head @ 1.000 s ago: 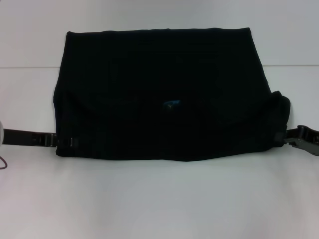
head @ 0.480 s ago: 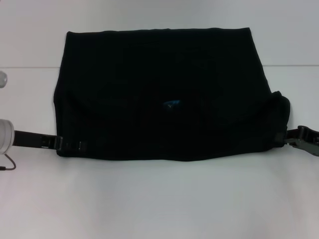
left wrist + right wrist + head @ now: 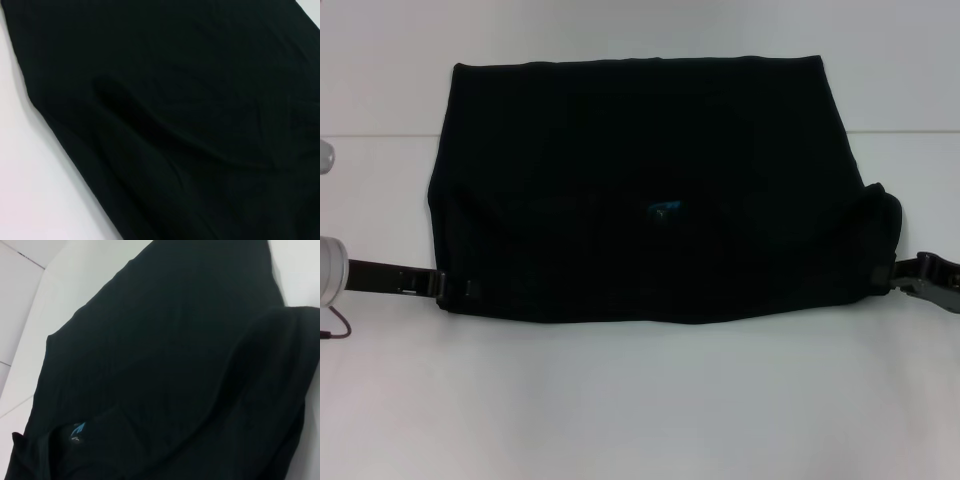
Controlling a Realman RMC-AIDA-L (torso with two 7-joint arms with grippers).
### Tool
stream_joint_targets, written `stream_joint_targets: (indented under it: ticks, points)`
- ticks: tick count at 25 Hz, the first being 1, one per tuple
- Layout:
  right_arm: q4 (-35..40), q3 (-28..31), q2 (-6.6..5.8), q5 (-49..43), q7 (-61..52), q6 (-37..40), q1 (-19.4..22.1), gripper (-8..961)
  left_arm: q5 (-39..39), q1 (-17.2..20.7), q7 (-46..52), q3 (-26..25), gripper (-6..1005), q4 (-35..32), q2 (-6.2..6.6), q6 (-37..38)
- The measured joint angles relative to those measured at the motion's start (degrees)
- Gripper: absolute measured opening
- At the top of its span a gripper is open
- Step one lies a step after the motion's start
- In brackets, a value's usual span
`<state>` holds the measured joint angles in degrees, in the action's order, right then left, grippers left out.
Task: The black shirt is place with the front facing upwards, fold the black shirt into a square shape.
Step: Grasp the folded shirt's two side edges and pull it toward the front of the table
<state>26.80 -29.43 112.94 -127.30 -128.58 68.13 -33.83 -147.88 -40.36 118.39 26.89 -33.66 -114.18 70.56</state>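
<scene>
Although each claw's own grip state cannot be told, left claw (image 3: 455, 288) and right claw (image 3: 905, 277) sit at near corners of the black shirt (image 3: 640, 190), lying mid-table (image 3: 640, 400). Risk: uneven pull skews fold.

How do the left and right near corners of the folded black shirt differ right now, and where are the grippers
The black shirt's left near corner lies flat on the table, with the left gripper at its edge. Its right near corner bulges up in a rounded hump, with the right gripper at it. Both grippers sit low at the near corners, one on each side.
</scene>
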Motion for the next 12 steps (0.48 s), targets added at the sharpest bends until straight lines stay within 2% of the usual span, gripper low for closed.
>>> stream_joint_targets:
  ticks: [5,12]
  points:
    - [0.0,0.3,0.00,0.0,0.0,0.0,0.1,55,0.1,0.0,-1.1,-0.2,179,0.0,0.09,0.0]
    - [0.2,0.3,0.00,0.0,0.1,0.0,0.2,55,1.5,0.5,-3.9,-1.3,53,0.0,0.11,0.3]
